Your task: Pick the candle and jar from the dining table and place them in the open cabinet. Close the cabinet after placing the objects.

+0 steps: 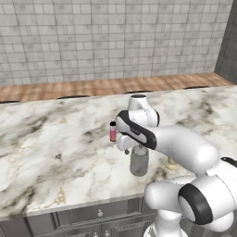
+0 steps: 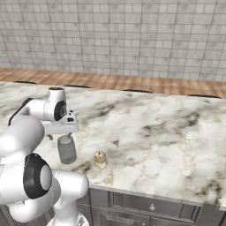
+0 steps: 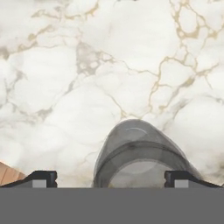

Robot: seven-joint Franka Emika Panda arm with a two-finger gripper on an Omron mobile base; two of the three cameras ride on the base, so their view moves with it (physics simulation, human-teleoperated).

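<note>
**Around the marble top: bottle, wall, floor**

A slim pink bottle (image 1: 113, 131) with a black cap stands upright, well in from the near edge. Behind everything runs a wall (image 1: 115, 37) of pale grey tiles laid in a brick pattern, spanning the whole background. At its foot lies a strip of warm brown wooden floor (image 1: 102, 87). In the left base view a darker grey tiled side wall (image 1: 227, 41) closes off the far right corner. Low, dark shapes (image 2: 137, 91) sit along the far edge, too small to identify.
</note>
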